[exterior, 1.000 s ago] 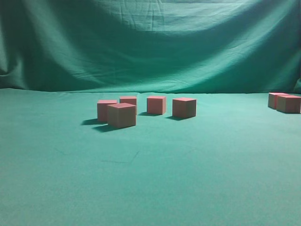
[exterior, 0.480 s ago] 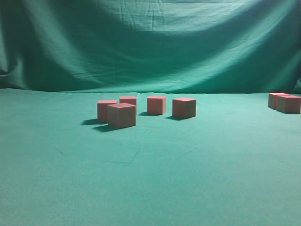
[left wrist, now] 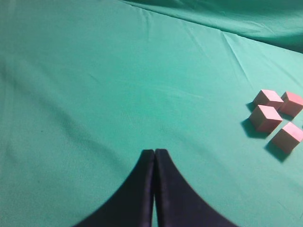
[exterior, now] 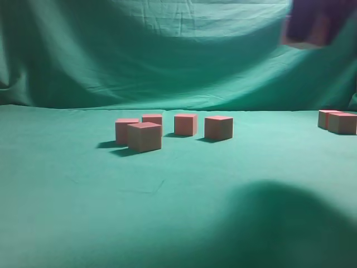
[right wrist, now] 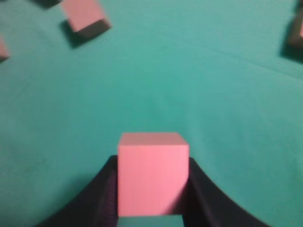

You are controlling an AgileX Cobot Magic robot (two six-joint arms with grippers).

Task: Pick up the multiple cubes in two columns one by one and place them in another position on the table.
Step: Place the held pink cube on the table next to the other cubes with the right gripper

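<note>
Several pinkish-red cubes (exterior: pixel 144 137) stand in a loose group left of centre on the green table (exterior: pixel 83 195); two more cubes (exterior: pixel 342 123) sit at the far right edge. My right gripper (exterior: pixel 312 25) is high at the upper right, blurred, shut on a cube (right wrist: pixel 152 172) that fills the space between its jaws in the right wrist view. My left gripper (left wrist: pixel 155 152) is shut and empty above bare cloth, with the group of cubes (left wrist: pixel 265 117) off to its right. The left gripper is out of the exterior view.
The wrinkled green backdrop (exterior: pixel 178 56) hangs behind the table. A large dark shadow (exterior: pixel 279 223) lies on the cloth at the lower right. In the right wrist view a cube (right wrist: pixel 84 16) lies at the top left.
My right gripper with a cube has come into the exterior view at the upper right, and its shadow now falls on the cloth at the lower right. The cubes on the table have not moved.
</note>
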